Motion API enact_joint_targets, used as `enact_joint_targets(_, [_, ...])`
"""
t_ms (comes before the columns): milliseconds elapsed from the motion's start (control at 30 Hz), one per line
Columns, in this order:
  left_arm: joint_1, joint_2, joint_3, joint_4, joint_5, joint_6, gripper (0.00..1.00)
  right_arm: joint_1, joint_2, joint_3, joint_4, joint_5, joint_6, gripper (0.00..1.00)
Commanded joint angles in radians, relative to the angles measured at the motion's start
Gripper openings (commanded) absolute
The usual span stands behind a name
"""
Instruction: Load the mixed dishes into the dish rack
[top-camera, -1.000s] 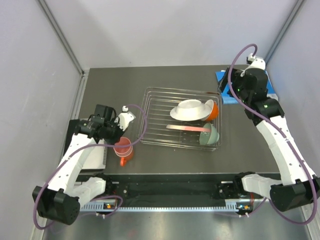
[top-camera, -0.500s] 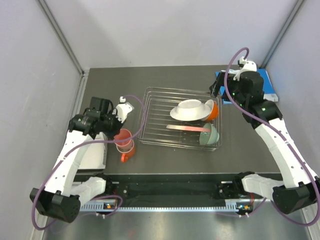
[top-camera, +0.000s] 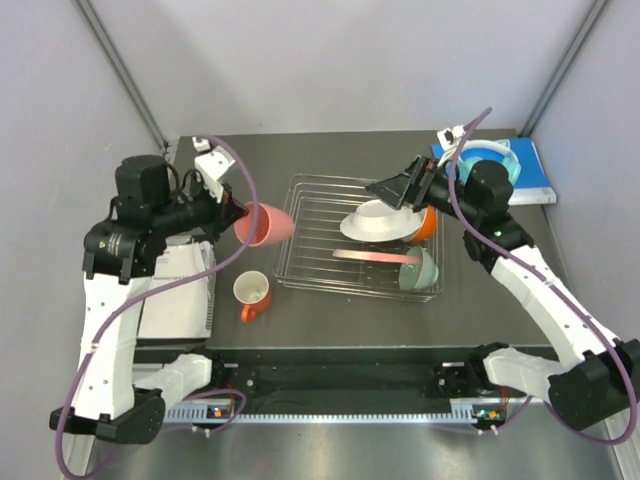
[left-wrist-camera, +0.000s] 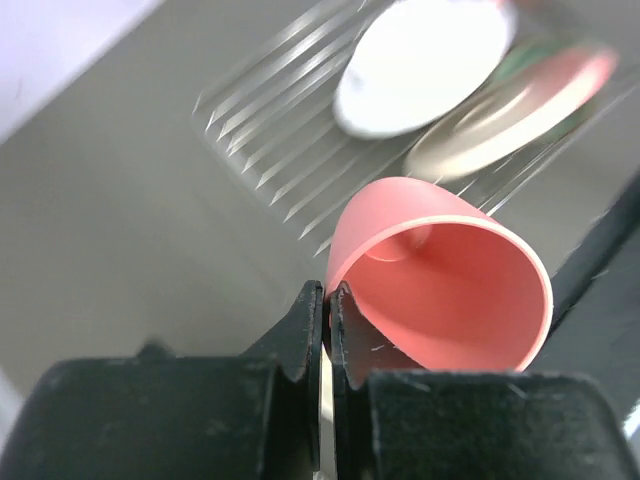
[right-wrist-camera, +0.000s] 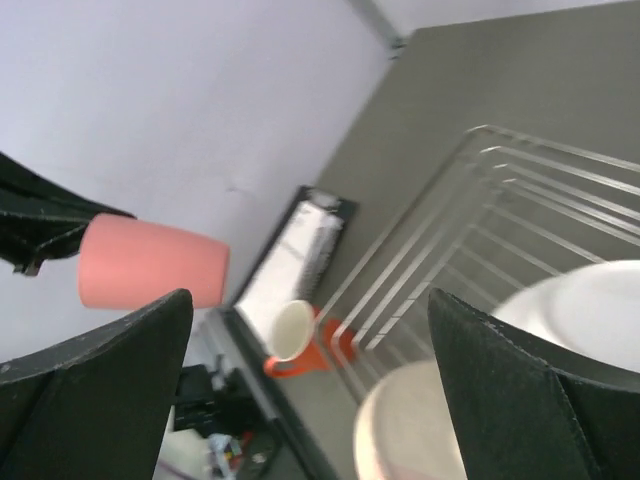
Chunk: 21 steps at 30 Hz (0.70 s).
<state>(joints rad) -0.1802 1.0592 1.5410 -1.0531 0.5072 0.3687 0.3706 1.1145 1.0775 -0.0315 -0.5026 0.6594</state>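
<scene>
Counted one dish rack (top-camera: 310, 215). Tallied two plates in it, a white plate (top-camera: 380, 220) and a cream-and-pink plate (top-camera: 368, 256), plus two small bowls, an orange bowl (top-camera: 430, 226) and a mint-green bowl (top-camera: 422, 270). Found two cups outside it, a pink tumbler (top-camera: 266, 224) and an orange mug (top-camera: 251, 293). Noted one blue book (top-camera: 537, 177), one pair of teal headphones (top-camera: 497, 149) and one pale flat pad (top-camera: 180, 300). Logged two robot arms, a left arm (top-camera: 108, 310) and a right arm (top-camera: 540, 290).

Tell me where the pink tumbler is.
Top view, left side: the tumbler lies sideways in the shut left claw, raised, just left of the rack.
</scene>
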Motion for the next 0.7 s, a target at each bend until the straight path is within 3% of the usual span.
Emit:
enact_joint_targets(0, [0.028, -0.001, 0.062, 0.137, 0.337, -0.17, 0.0, 0.013, -0.018, -0.12, 0.521, -0.208, 0.308, 1.0])
enact_joint_targets(67, [0.065, -0.001, 0.051, 0.22, 0.43, -0.315, 0.0, 0.025, -0.022, -0.136, 0.591, -0.209, 0.388, 1.0])
enact_joint_targets(133, [0.154, -0.005, -0.025, 0.497, 0.638, -0.515, 0.0, 0.053, -0.025, -0.166, 0.754, -0.2, 0.443, 1.0])
enact_joint_targets(167, [0.172, -0.011, -0.082, 0.672, 0.713, -0.896, 0.0, 0.06, -0.021, -0.171, 0.793, -0.189, 0.498, 1.0])
enact_joint_targets(200, [0.221, -0.016, -0.251, 1.3, 0.756, -1.161, 0.0, 0.062, -0.015, -0.183, 0.874, -0.188, 0.537, 1.0])
enact_joint_targets(267, [0.289, 0.014, -0.391, 1.847, 0.714, -1.763, 0.0, 0.062, 0.017, -0.205, 1.005, -0.192, 0.68, 1.0])
enact_joint_targets(300, [0.295, 0.034, -0.394, 1.849, 0.703, -1.76, 0.0, 0.065, 0.031, -0.23, 1.15, -0.189, 0.731, 1.0])
enact_joint_targets(400, [0.294, 0.087, -0.387, 1.84, 0.68, -1.781, 0.0, 0.102, 0.09, -0.264, 1.257, -0.16, 0.833, 1.0])
enact_joint_targets(667, [0.286, 0.055, -0.469, 1.837, 0.631, -1.771, 0.0, 0.266, 0.159, -0.13, 0.911, -0.064, 0.519, 1.0])
